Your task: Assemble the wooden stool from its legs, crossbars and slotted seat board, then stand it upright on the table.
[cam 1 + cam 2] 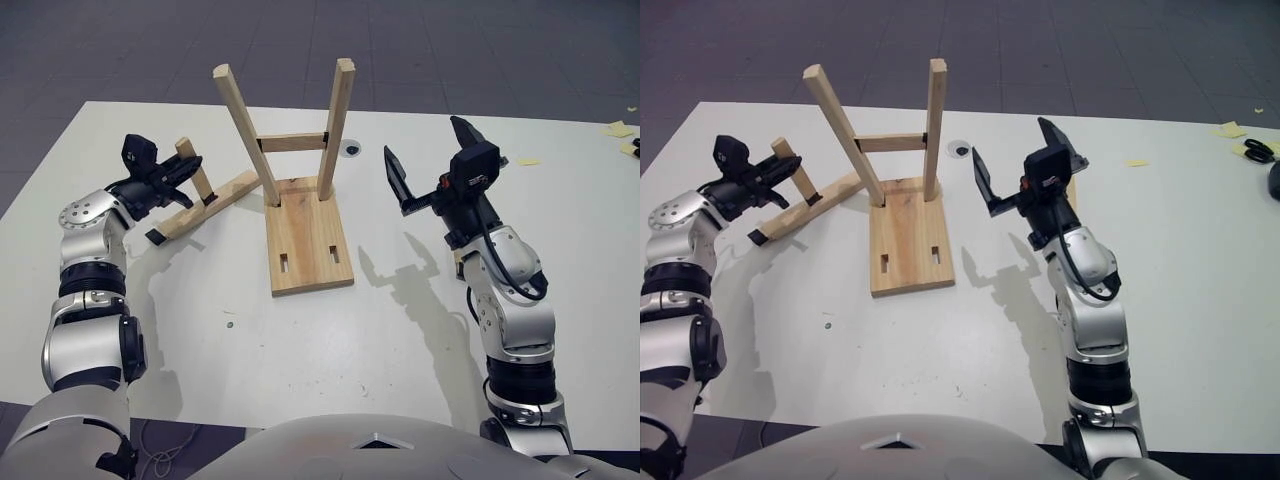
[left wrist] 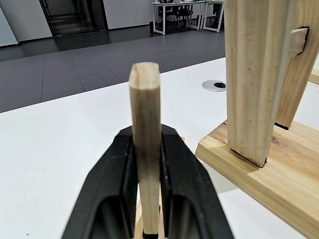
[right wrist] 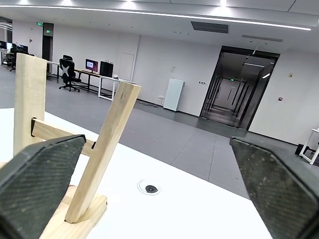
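The left gripper (image 1: 180,172) pinches the crossbar fixed to the loose leg (image 1: 225,192), likely to fit it into the board (image 1: 310,250); the right gripper (image 1: 423,140) hangs open.

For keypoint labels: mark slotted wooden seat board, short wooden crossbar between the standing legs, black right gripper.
slotted seat board (image 1: 305,240): left eye view, bare middle.
wooden crossbar (image 1: 293,142): left eye view, mid-span.
right gripper (image 1: 420,134): left eye view, between fingertips.

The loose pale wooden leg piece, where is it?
In the eye views the leg piece lies on the white table, left of the slotted seat board, its crossbar held by the left gripper.
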`<state>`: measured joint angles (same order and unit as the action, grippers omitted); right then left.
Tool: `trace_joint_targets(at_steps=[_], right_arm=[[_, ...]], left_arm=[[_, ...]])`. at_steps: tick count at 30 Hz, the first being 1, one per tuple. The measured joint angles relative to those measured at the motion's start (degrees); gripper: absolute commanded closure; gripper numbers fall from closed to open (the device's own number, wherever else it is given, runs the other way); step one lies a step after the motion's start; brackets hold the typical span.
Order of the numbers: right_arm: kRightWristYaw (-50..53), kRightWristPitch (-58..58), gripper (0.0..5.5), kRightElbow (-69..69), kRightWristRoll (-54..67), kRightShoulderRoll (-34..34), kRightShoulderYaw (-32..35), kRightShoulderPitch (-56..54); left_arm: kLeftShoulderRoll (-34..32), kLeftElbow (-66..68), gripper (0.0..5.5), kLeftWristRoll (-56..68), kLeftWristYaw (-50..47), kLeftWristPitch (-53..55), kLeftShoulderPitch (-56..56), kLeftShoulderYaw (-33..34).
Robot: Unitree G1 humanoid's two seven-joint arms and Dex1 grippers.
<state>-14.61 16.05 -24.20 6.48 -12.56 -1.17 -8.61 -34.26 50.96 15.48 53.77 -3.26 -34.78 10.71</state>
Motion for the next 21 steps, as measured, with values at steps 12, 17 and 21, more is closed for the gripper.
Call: trace_joint_targets(at_steps=[12, 17, 21], right_arm=[[0.71, 0.64, 0.1, -0.05, 0.49, 0.61, 0.52, 0.06], [0.81, 0.74, 0.1, -0.05, 0.5, 0.66, 0.51, 0.08], [0.8, 0.73, 0.1, -0.06, 0.49, 0.67, 0.51, 0.08]], left_arm=[[1.06, -24.21, 5.08, 4.32, 0.46, 16.04, 8.62, -2.93], [1.81, -28.08, 5.08, 4.4, -0.16, 17.08, 10.3, -4.21], [3.08, -29.16, 5.08, 4.44, -3.38, 14.32, 13.18, -3.2]])
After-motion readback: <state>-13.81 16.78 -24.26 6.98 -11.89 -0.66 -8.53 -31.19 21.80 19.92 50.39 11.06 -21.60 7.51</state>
